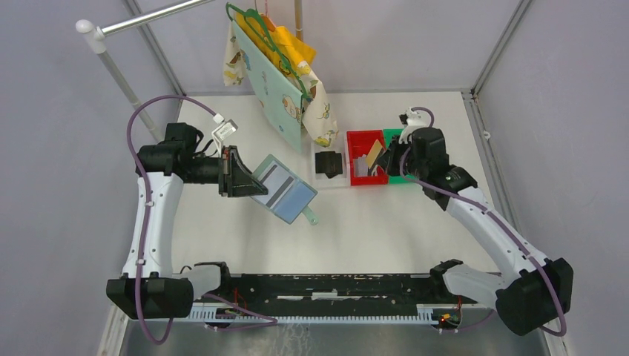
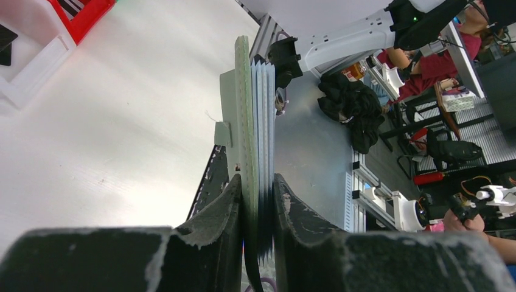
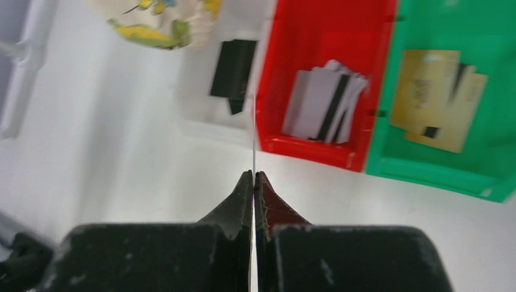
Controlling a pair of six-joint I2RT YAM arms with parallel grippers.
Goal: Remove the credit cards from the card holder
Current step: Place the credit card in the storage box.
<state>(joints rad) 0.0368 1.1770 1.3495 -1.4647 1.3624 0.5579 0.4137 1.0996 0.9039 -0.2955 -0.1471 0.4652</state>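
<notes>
Top view, 12 o'clock toward the far wall. The open card holder, clamped edge-on in the left gripper, hangs in the air over the left-centre of the table. At its 12 o'clock, patterned cloth bags hang down and bar approach from the far side. At its 2 o'clock three bins stand side by side: white bin, red bin, green bin. The right gripper, pinching a tan card, fills the air over the red and green ones. A metal pole slants at 10 o'clock. From 4 to 8 o'clock bare tabletop runs to the near edge: open passage.
</notes>
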